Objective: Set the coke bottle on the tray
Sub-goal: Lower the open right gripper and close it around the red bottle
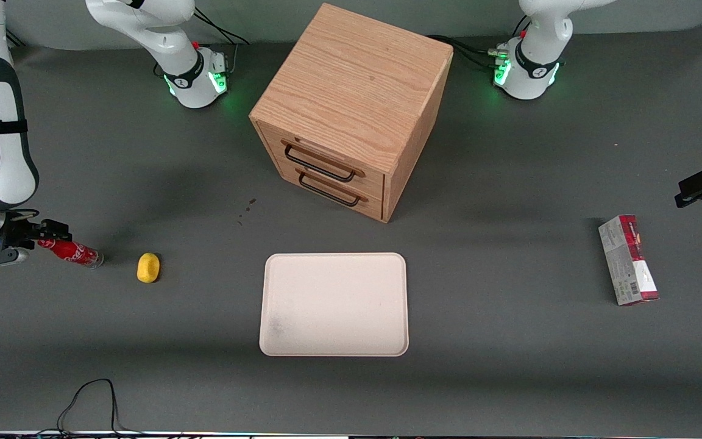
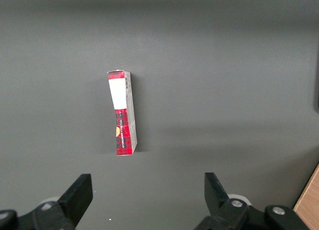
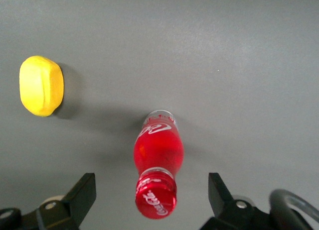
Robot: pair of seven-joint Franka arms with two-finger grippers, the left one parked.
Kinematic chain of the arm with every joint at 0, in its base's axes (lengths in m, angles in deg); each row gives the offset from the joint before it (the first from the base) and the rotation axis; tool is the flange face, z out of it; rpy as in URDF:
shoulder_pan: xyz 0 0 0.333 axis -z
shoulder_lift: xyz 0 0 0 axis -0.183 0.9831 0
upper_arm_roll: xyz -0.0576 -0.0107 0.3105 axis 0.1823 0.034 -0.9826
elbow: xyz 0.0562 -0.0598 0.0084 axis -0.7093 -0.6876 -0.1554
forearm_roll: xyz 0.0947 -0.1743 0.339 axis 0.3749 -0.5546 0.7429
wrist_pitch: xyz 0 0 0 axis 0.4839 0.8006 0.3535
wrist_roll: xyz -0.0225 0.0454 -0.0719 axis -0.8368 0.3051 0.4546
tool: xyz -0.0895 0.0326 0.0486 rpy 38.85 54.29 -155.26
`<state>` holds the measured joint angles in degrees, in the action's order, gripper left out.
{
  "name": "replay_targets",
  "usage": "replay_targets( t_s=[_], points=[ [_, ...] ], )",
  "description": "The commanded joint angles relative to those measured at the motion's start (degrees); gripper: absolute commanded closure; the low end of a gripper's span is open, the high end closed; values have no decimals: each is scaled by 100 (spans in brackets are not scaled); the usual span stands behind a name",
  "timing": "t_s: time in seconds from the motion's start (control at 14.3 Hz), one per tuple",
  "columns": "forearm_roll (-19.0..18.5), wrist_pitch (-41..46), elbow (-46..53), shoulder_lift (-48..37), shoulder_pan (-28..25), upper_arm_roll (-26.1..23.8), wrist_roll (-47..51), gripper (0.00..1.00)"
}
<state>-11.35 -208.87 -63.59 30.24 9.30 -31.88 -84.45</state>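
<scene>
Your tool (image 1: 33,235) hangs well above the working arm's end of the counter (image 1: 509,366), its two fingers (image 3: 82,195) spread wide with the coke bottle (image 3: 157,165) between them and touching neither; it has hold of nothing.

The coke bottle stands upright on the counter, cap toward the tool. It is slim and red, with a red cap bearing white script, more white script near its clear base, and a narrowed neck.

Just beside the bottle, toward the middle of the counter, you have a rounded yellow lump (image 1: 148,267), apart from it. Farther along in that direction lies the tray (image 1: 334,305), flat, cream-beige, with rounded corners and a low rim, well apart from the bottle. A wooden drawer cabinet (image 1: 354,110) with two dark handles stands farther from the front camera than the tray. A red and white carton (image 1: 628,260) lies toward the parked arm's end.

The right wrist view shows you the gaps on both sides of the bottle, which the front view hides under the arm. Only the front view shows you the tray and the whole cabinet. The left wrist view shows the carton on bare counter and a corner of the cabinet.
</scene>
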Motion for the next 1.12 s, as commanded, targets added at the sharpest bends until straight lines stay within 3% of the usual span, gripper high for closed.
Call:
replay_targets(
  t_s=[0.0, 0.28, 0.42, 0.63, 1.05],
  points=[
    [186, 4, 146, 75, 10, 11, -240, 9],
    [186, 39, 146, 84, 10, 20, -328, 71],
    [186, 48, 146, 75, 10, 11, -328, 91],
    [178, 363, 329, 49, -16, 11, -311, 94],
    [99, 2892, 2612, -4, -16, 20, -320, 94]
  ],
)
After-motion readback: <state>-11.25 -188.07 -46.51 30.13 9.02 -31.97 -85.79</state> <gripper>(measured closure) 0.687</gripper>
